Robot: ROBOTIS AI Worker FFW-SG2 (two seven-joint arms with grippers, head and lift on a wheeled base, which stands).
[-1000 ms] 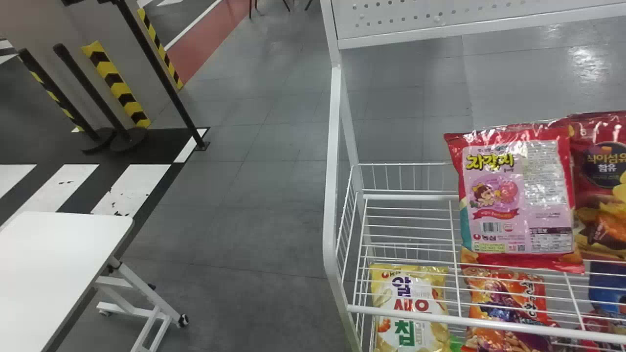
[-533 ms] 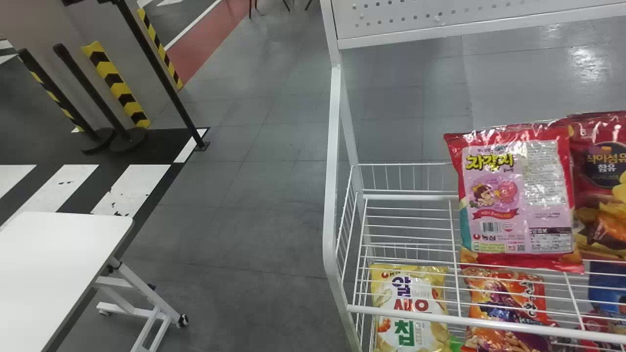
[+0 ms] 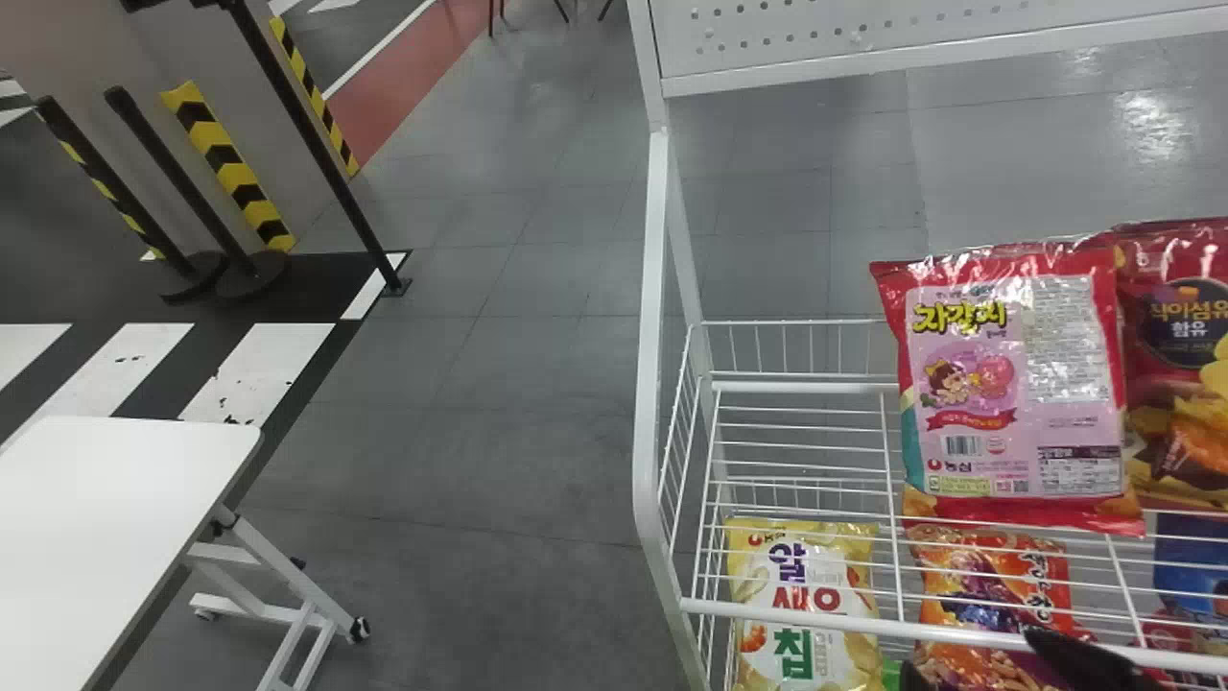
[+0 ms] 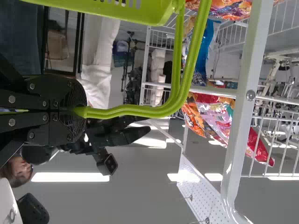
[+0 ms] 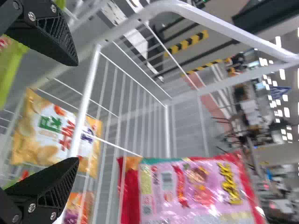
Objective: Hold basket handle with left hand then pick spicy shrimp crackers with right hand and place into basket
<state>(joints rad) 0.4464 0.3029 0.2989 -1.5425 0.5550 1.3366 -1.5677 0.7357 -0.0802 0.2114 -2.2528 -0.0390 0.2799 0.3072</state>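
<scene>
Head view has the orange snack bag (image 3: 993,600) below the wire shelf (image 3: 815,619), printed face toward the camera, long axis running away from the robot, while the right gripper (image 3: 977,662), spread wide, has newly entered at the bottom edge, and the left gripper (image 4: 77,111) clasps the green basket handle (image 4: 135,111).

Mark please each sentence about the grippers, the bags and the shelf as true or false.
1. The left gripper is closed on the green basket handle. True.
2. The right gripper's two fingers are pressed together. False: they are spread apart.
3. The red-and-pink snack bag lies in the green basket. False: it is on the white wire shelf.
4. The yellow-and-white snack bag is seen through the shelf's wires in the head view. True.
</scene>
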